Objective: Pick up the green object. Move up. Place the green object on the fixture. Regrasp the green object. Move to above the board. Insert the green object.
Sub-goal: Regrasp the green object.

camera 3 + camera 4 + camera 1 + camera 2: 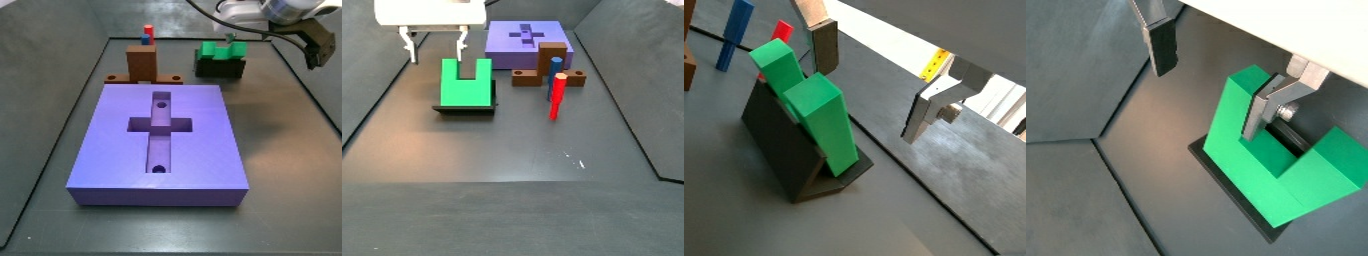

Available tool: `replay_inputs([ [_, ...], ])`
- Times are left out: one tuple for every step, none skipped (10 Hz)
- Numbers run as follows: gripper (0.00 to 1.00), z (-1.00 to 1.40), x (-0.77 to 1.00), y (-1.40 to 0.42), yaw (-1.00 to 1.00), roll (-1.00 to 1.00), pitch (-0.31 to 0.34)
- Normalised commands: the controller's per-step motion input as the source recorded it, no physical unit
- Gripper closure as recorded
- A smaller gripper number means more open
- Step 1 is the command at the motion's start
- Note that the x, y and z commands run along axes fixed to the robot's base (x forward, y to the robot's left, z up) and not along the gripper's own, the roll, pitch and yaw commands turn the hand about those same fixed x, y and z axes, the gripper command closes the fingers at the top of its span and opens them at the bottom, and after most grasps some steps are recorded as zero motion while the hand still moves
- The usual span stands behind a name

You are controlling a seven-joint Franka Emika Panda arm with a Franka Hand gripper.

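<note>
The green object (818, 105) is a chunky U-shaped block that rests tilted on the dark fixture (775, 140). Both side views show it there, green object (466, 82) on fixture (462, 108) and green object (223, 53) on fixture (221, 70). My gripper (437, 45) hangs open just above and beyond the block's pronged end. In both wrist views one finger (1273, 100) stands close by a prong, and the gap of the gripper (878, 80) holds nothing. The lavender board (201, 130) with its cross recess lies apart from the fixture.
A brown upright block (564, 76) stands against the board (509, 45). A red peg and a blue peg (556, 90) stand beside it, seen also as pegs behind the brown block (143, 62). Dark matting with raised edges surrounds everything.
</note>
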Motion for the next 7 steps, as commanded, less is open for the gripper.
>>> replay_inputs([
  [0.0,-0.1,-0.07,-0.03,0.01,0.0,0.0],
  [0.0,-0.18,-0.08,-0.03,0.01,0.0,-0.037],
  [0.0,-0.25,-0.01,0.0,0.0,0.0,-0.031],
  [0.0,-0.27,0.0,-0.01,0.0,0.03,-0.006],
  [0.0,-0.27,0.0,0.0,0.0,0.07,0.0],
  [0.0,-0.21,0.0,0.0,0.0,0.12,0.0],
  [0.0,-0.17,0.02,-0.01,-0.01,0.19,0.014],
])
